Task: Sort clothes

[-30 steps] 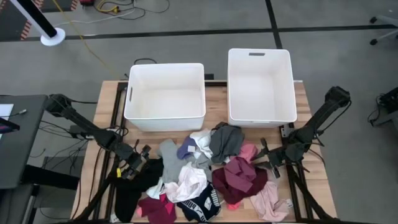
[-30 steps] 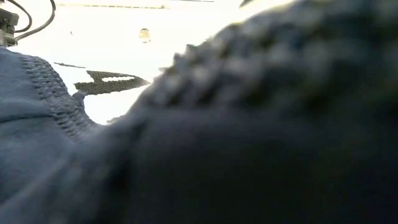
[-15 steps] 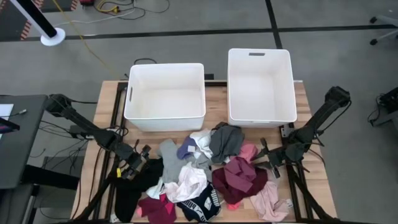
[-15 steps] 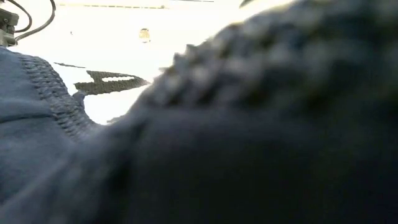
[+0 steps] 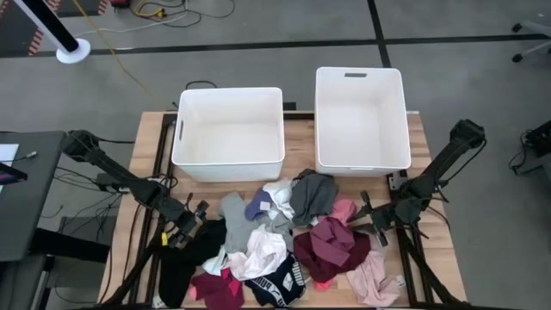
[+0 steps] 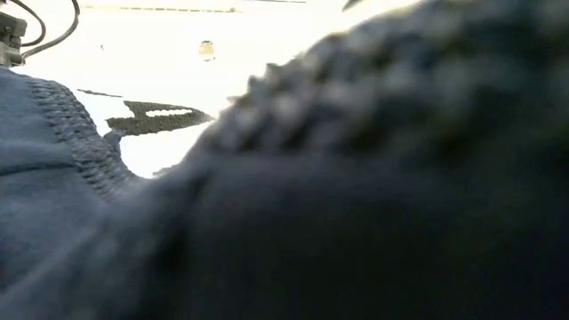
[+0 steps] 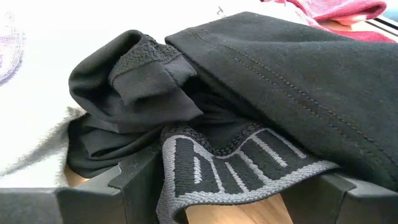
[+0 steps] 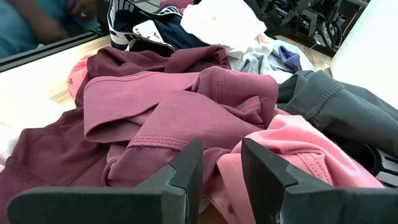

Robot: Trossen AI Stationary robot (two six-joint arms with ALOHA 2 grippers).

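Observation:
The clothes lie in a loose pile on the near half of the wooden table: black, grey, white, navy, maroon and pink pieces. My left gripper sits low at the pile's left edge, open, against a black garment. That garment's grey lettered waistband lies between its fingers. My right gripper rests at the pile's right edge, open by a narrow gap, facing a maroon garment and a pink one. Navy fabric covers most of the low view. My left gripper has the black garment's grey waistband lying between its part-open fingers, which come in low from the table's left side. Whether a finger touches the band I cannot tell. The garment lies slack on the table.
Two white plastic bins stand side by side at the table's far edge, the left bin and the right bin. A strip of bare wood shows left of the bins. A dark side table stands beyond the left edge.

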